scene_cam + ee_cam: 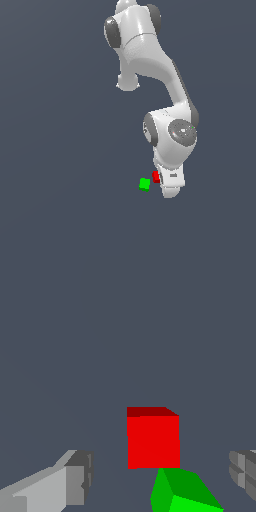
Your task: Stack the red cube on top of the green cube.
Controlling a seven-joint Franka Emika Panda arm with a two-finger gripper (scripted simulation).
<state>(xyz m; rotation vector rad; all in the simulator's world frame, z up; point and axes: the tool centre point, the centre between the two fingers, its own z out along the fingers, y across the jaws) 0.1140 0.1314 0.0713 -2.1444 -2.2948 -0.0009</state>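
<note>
The red cube [153, 438] sits in the gap between my gripper's [160, 474] two fingers, touching neither, so the gripper is open. One grey finger [75, 478] shows on one side and the other finger [243, 472] at the frame's edge. The green cube [182, 491] lies right beside the red one, turned at an angle. In the exterior view the red cube [155, 176] is half hidden behind the white gripper [169, 186], and the green cube [144, 184] lies just to its left on the floor.
The white arm [160, 85] reaches down from the top of the exterior view over a plain dark grey floor [60, 150]. No other objects show.
</note>
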